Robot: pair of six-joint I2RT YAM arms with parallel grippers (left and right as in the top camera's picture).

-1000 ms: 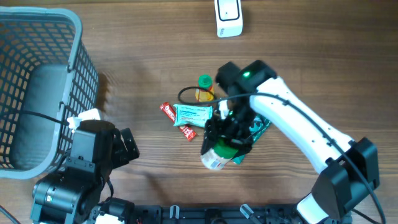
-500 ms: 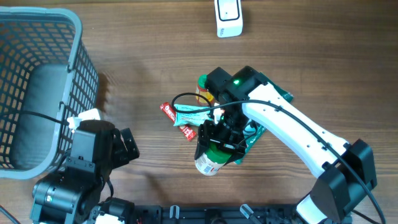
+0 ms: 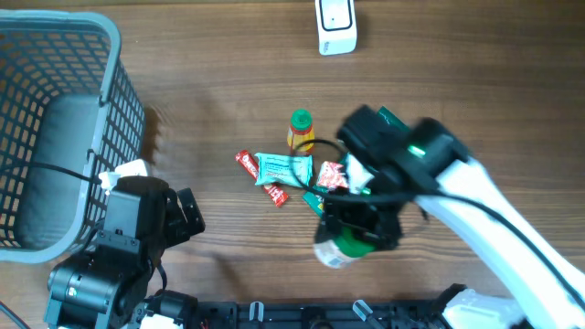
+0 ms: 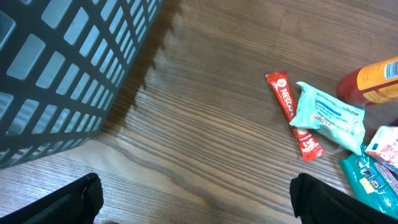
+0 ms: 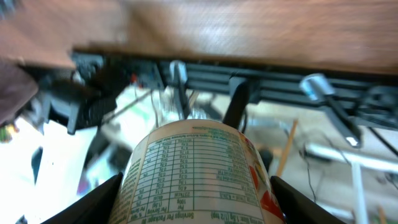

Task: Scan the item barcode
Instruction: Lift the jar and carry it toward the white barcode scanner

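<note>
basket [image 3: 108, 37] left, packets [image 3: 283, 169] centre, scanner [image 3: 335, 26] behind

A grey mesh basket [image 3: 119, 91] stands on the wooden desk [image 3: 210, 100], far off to the left of the right pincer [image 3: 352, 227]. Just beyond that pincer lie a pink-and-white sachet [image 3: 331, 175] and a teal pouch [image 4: 371, 177]. Beyond it and leftward a pale green packet [image 3: 283, 168] lies across a red Nescafé stick [image 3: 247, 163]. Farther beyond is an orange bottle [image 3: 300, 131] with a green cap.

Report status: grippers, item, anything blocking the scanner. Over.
Left gripper open, idle. Right gripper shut on canister, held off table. Upright bottle stands near path to scanner.
</note>
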